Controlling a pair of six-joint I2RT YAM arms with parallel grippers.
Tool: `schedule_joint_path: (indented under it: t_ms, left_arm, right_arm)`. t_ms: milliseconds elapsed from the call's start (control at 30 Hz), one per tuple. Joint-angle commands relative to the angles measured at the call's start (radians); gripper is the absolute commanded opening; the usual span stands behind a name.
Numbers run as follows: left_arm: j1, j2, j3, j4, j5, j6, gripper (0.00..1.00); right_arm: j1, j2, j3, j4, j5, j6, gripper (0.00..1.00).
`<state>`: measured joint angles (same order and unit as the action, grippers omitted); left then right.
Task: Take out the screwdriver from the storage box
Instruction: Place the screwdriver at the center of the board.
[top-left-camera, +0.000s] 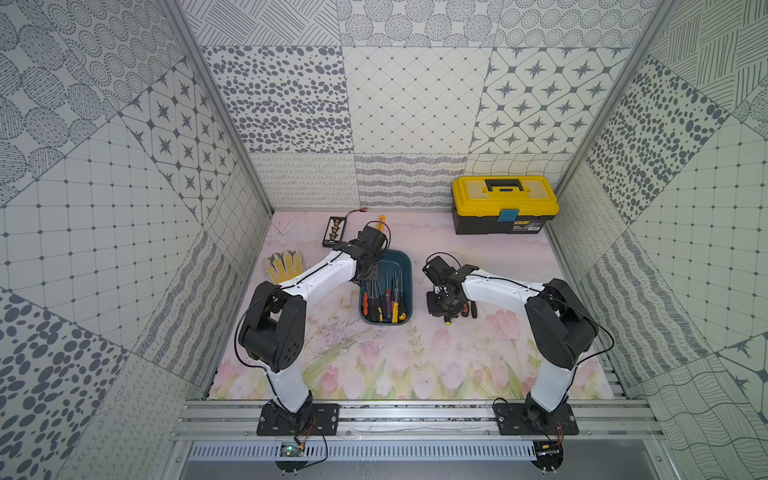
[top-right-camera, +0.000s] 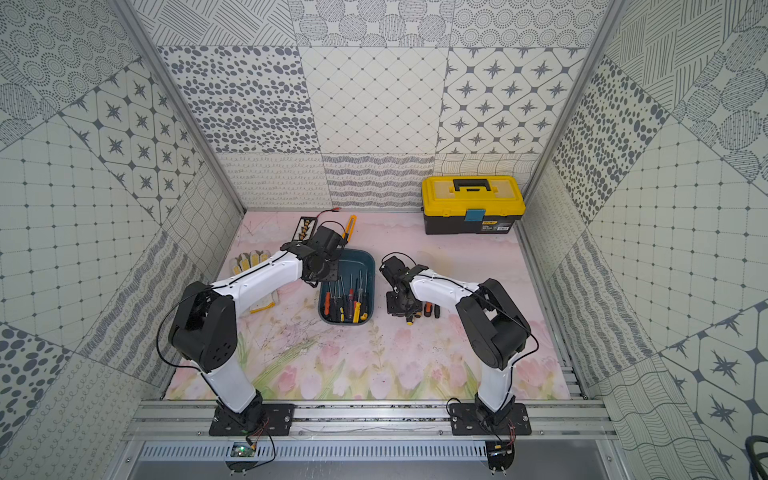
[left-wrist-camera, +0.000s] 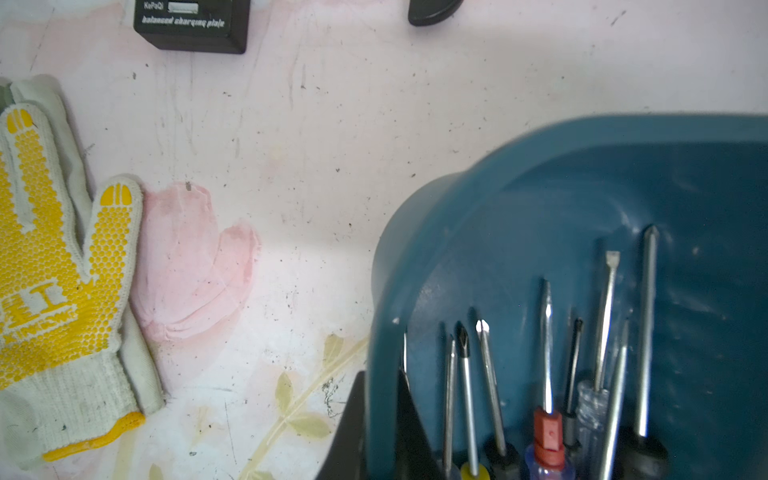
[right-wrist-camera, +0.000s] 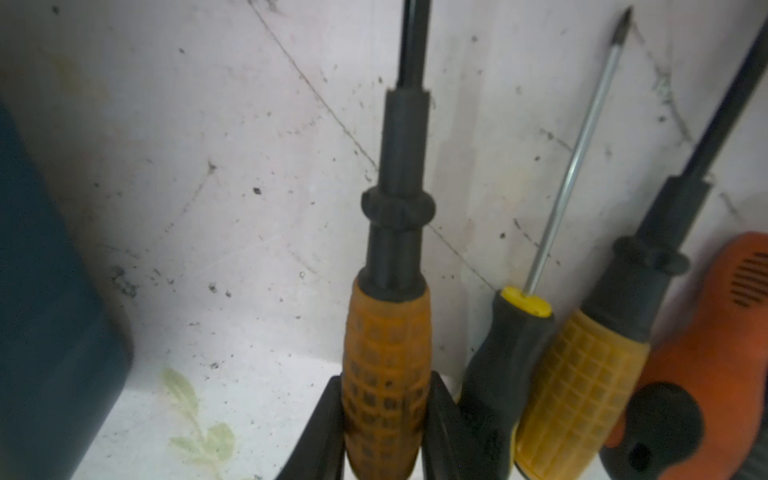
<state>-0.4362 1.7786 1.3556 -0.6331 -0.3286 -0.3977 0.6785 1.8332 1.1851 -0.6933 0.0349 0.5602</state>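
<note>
The orange-yellow, grid-textured screwdriver with its black collar sat pinched between the right gripper's jaws; its tip was cut off at the frame edge. The shallow teal-blue plastic storage box lay just beside that gripper, more screwdrivers inside. Three other tools lay on the floral mat against its other side. The right arm bent low. The left gripper, pressed on the box wall, was largely hidden.
</note>
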Motion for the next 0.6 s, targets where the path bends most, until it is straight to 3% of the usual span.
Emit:
schedule_joint_path:
  t_ms: [0,167,433,567]
  left_arm:
    - [-0.001,-0.001,0.015,0.033,-0.039,-0.015,0.00]
    - [0.000,0.000,0.015,0.032,-0.040,-0.016,0.00]
    - [-0.001,-0.003,0.016,0.032,-0.041,-0.016,0.00]
    - [0.000,-0.001,0.016,0.032,-0.041,-0.016,0.00]
  right_arm:
    - [0.004,0.015,0.007,0.006,0.018,0.002,0.00]
    - [0.004,0.020,0.006,0.006,0.021,0.006,0.00]
    - [0.009,0.039,0.005,0.003,0.016,0.017,0.23]
    - [0.010,0.039,0.011,0.004,0.016,0.018,0.27]
